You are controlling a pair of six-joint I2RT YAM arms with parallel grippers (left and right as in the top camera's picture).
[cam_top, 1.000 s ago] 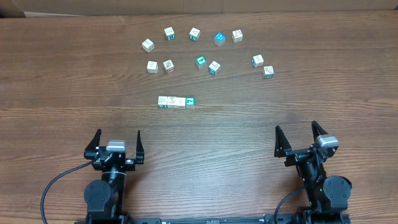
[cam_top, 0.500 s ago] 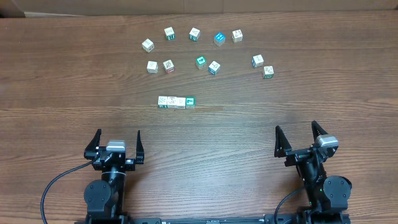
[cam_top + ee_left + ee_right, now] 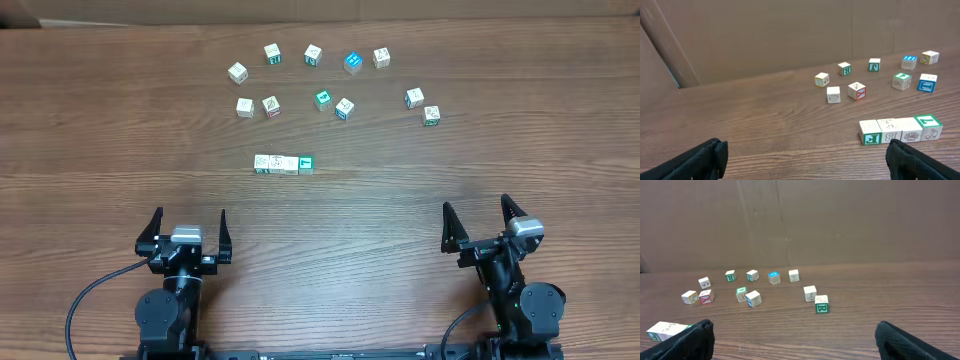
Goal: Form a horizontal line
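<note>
The horizontal line (image 3: 284, 164) is a short row of small letter cubes touching edge to edge at the table's middle, pale-faced with a teal-green cube at its right end. The left wrist view shows the horizontal line (image 3: 900, 131) at lower right; the line shows partly hidden by a finger in the right wrist view. My left gripper (image 3: 186, 232) hovers near the front edge, open and empty, below and left of the row. My right gripper (image 3: 480, 222) hovers open and empty at the front right.
Several loose cubes lie scattered beyond the row: a white cube (image 3: 237, 72), a teal cube (image 3: 322, 99), a blue cube (image 3: 352, 62), and a green-sided cube (image 3: 431, 116) at right. A brown cardboard wall (image 3: 790, 35) stands behind the table.
</note>
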